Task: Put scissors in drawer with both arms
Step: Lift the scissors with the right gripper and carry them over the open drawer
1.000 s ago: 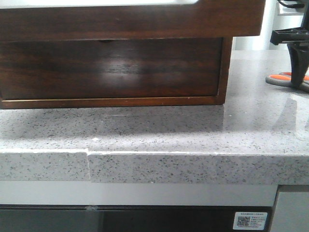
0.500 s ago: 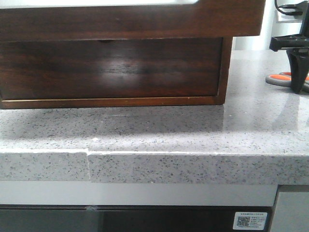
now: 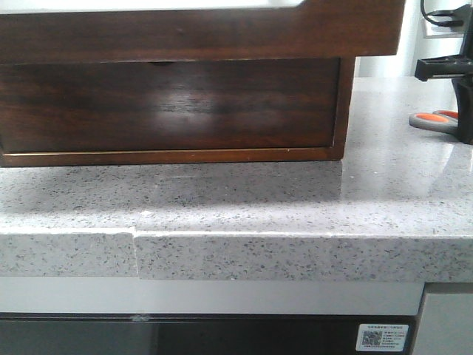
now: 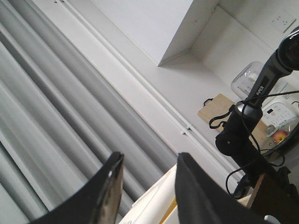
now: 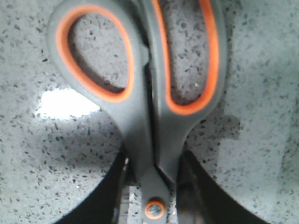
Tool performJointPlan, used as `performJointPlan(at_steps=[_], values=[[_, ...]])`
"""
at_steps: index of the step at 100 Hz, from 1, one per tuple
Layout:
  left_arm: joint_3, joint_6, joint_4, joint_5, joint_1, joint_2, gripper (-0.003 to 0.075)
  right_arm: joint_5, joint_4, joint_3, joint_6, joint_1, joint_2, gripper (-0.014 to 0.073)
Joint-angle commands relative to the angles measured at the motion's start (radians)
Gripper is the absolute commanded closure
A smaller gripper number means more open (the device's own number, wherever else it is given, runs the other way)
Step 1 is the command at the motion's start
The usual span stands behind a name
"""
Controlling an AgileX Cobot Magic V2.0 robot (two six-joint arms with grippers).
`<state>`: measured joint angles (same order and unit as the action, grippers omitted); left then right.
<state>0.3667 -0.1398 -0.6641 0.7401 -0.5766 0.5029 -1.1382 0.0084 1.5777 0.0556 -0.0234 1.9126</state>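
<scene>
Nearest to me in the front view runs the speckled grey stone counter (image 3: pixel 244 200), its thick front edge showing a seam on my left side. On it stands a dark reddish-brown glossy wooden cabinet (image 3: pixel 170 103), and above its closed lower front the wide shallow dark wood drawer (image 3: pixel 199 29) juts out toward me, a strip of white showing along its top edge.

Farther back and off to my right, the small scissors with grey plastic handles and orange loop inserts (image 3: pixel 436 120) lie flat on the counter, well apart from the drawer. My black right pincer (image 5: pixel 149 186) is down over them: its two dark fingers (image 5: pixel 100 198) flank the scissors' neck just beside the orange pivot screw, set narrow and close against the grey plastic on either side. I cannot tell whether they are actually pressing it.

My left pincer (image 4: pixel 147 184) is raised and tilted upward, its two black fingers spread apart with nothing between them. Beyond them are grey vertical slats, white cabinetry and my other black arm (image 4: pixel 254 116) with its cables.
</scene>
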Motion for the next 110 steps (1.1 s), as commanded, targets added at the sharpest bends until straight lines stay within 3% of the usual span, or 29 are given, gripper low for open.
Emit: performJointPlan(at_steps=[1, 24, 43, 59, 86, 110], values=[[0.028, 0.014, 0.049, 0.045, -0.008, 0.005, 0.0469, -0.016, 0.005, 0.016, 0.008, 0.0, -0.042, 0.0672], [0.028, 0.014, 0.049, 0.045, -0.008, 0.005, 0.047, 0.004, 0.019, 0.016, 0.028, 0.0, -0.177, 0.0673], [0.028, 0.014, 0.049, 0.045, -0.008, 0.005, 0.047, 0.048, 0.214, 0.016, 0.181, 0.007, -0.356, 0.0673], [0.028, 0.014, 0.049, 0.045, -0.008, 0.005, 0.047, 0.129, 0.236, 0.016, 0.246, 0.068, -0.512, 0.0673], [0.028, 0.064, 0.049, 0.045, -0.008, 0.005, 0.047, 0.283, 0.241, 0.016, 0.357, 0.333, -0.642, 0.0673], [0.028, 0.064, 0.049, 0.045, -0.008, 0.005, 0.047, 0.414, 0.241, 0.018, 0.561, 0.599, -0.623, 0.0673]])
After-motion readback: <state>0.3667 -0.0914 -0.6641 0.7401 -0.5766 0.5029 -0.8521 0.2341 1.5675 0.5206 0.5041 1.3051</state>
